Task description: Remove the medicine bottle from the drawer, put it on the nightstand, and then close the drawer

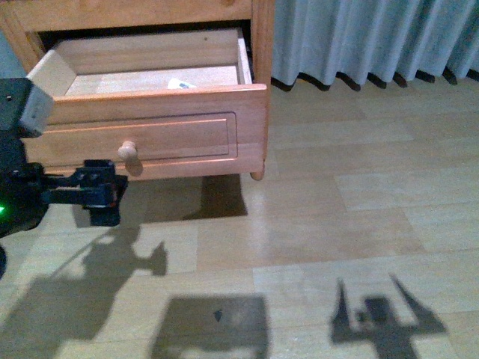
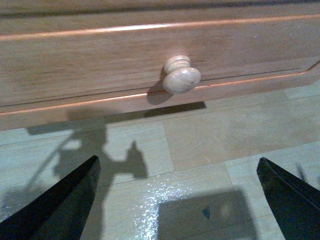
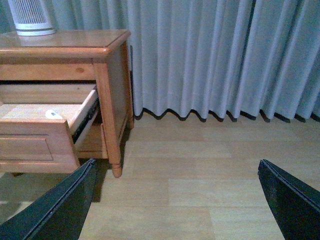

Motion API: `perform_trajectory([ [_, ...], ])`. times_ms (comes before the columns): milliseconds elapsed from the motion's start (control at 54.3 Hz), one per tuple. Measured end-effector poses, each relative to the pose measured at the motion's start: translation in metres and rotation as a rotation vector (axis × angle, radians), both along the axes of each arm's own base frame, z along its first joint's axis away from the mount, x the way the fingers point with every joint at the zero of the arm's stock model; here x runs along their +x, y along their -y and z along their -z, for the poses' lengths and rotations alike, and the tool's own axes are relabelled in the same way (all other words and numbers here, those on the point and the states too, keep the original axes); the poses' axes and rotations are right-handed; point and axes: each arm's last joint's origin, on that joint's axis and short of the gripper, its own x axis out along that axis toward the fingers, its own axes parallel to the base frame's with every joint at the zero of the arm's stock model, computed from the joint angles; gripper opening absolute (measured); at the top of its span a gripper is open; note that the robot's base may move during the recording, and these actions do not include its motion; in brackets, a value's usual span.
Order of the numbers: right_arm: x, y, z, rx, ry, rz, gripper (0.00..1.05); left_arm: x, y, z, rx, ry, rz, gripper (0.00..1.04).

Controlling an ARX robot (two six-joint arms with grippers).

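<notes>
Hiding most of the medicine bottle [image 1: 180, 84], the drawer [image 1: 150, 120] front.

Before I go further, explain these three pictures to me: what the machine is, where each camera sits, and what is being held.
This is a robot with two arms ending in grippers. The front view looks out from its body: the left gripper hangs before the open drawer of a wooden nightstand. A small white item, probably the medicine bottle, lies inside. The other two views come from cameras on the wrists; the black wedges are gripper fingers. The left wrist faces the drawer's knob; the right gripper faces the curtain. Both grippers are open, holding nothing.
</notes>
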Motion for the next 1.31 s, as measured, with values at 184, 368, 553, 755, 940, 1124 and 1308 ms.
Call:
perform_trajectory([
  [184,0.0,0.0,0.0,0.0,0.0,0.0,0.98,-0.025,-0.018,-0.068,-0.041,0.108,-0.003,0.98],
  [368,0.0,0.0,0.0,0.0,0.0,0.0,0.98,-0.069,-0.025,-0.136,-0.092,0.248,0.015,0.98],
  [553,0.0,0.0,0.0,0.0,0.0,0.0,0.98,-0.138,-0.028,-0.167,0.039,0.539,-0.263,0.66],
  [755,0.0,0.0,0.0,0.0,0.0,0.0,0.98,-0.156,-0.028,-0.138,0.042,0.557,-0.263,0.31],
  [940,0.0,0.0,0.0,0.0,0.0,0.001,0.98,-0.164,-0.028,-0.118,0.043,0.557,-0.262,0.04],
  [1124,0.0,0.0,0.0,0.0,0.0,0.005,0.98,-0.169,-0.028,-0.105,0.043,0.562,-0.257,0.04],
  [1308,0.0,0.0,0.0,0.0,0.0,0.002,0.98,-0.174,-0.028,-0.096,0.043,0.569,-0.26,0.04],
])
